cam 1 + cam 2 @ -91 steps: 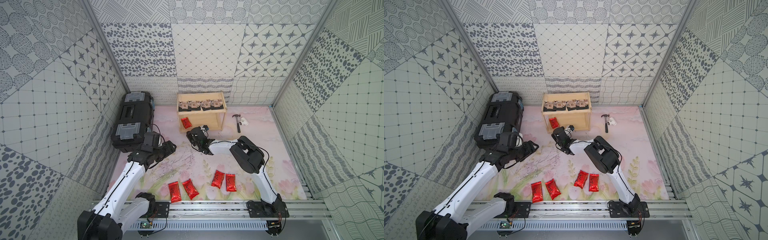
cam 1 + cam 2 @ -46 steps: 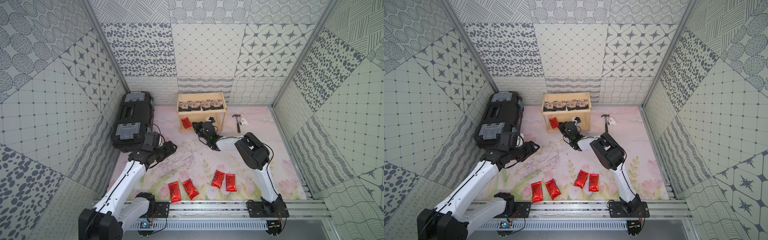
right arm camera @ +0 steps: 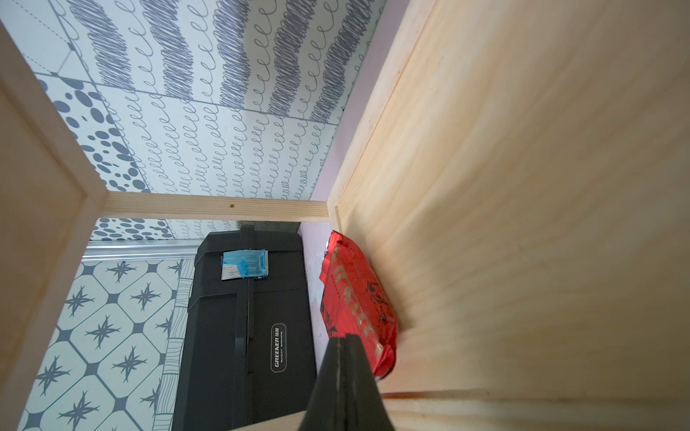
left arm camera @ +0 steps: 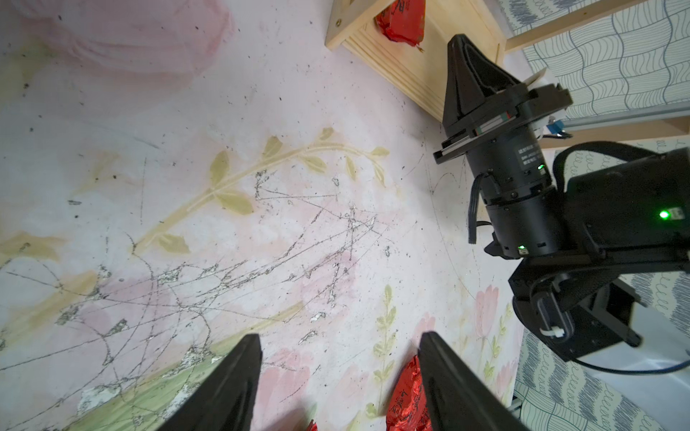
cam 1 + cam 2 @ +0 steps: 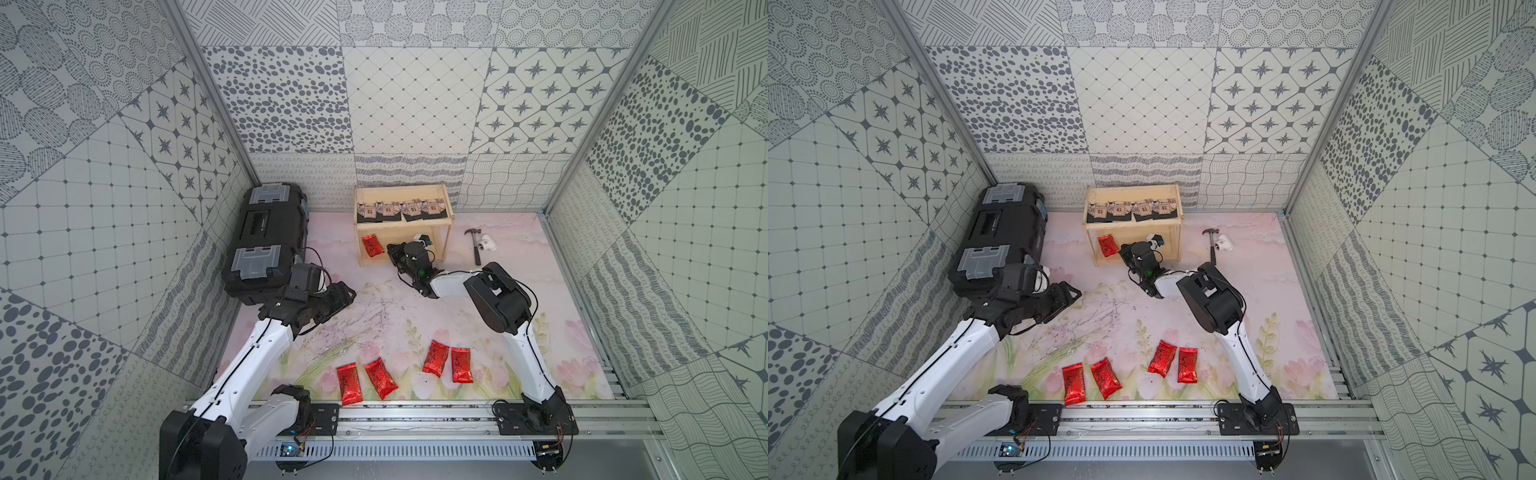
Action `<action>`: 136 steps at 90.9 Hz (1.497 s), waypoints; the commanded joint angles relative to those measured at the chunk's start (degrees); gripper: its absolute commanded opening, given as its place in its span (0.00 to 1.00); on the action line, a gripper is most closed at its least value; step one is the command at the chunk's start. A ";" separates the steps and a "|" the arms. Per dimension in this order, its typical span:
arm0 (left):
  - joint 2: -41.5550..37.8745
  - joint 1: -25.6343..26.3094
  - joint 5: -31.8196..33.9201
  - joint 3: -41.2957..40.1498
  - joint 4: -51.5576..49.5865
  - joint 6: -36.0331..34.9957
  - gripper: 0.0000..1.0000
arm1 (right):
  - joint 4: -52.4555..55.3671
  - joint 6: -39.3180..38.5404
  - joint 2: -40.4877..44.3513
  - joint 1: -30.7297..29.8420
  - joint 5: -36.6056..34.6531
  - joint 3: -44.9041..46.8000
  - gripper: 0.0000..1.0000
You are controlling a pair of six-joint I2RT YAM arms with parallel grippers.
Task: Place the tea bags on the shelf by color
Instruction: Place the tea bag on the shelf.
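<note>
Pink floral mat bears four shiny red pouches; left gripper spread, right gripper pressed together.

Patterned grey-white walls; pink floral floor, apparently scratched.

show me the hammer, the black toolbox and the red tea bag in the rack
hammer [image 5: 476, 249]: in a top view, on its handle
black toolbox [image 5: 266, 232]: in a top view, its lid
red tea bag [image 5: 372, 246]: in a top view, centre of the pouch
</note>
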State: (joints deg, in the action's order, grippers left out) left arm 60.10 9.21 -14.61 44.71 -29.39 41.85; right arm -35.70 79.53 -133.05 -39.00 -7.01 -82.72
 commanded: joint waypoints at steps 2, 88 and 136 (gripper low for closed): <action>0.28 -0.26 -1.19 0.46 0.94 -1.16 0.71 | 0.96 0.52 -2.31 -0.09 -1.05 -2.19 0.00; 0.18 -0.26 -1.56 0.35 1.09 -1.24 0.71 | 4.54 1.98 -6.61 -1.18 0.83 -7.81 0.00; 0.05 -0.34 -1.85 0.12 1.43 -1.21 0.70 | 5.29 1.95 -6.60 -1.65 1.09 -8.90 0.00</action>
State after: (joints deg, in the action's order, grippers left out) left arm 60.12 9.21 -14.90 44.71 -29.36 41.85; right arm -29.23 81.62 -138.47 -40.16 -6.44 -89.89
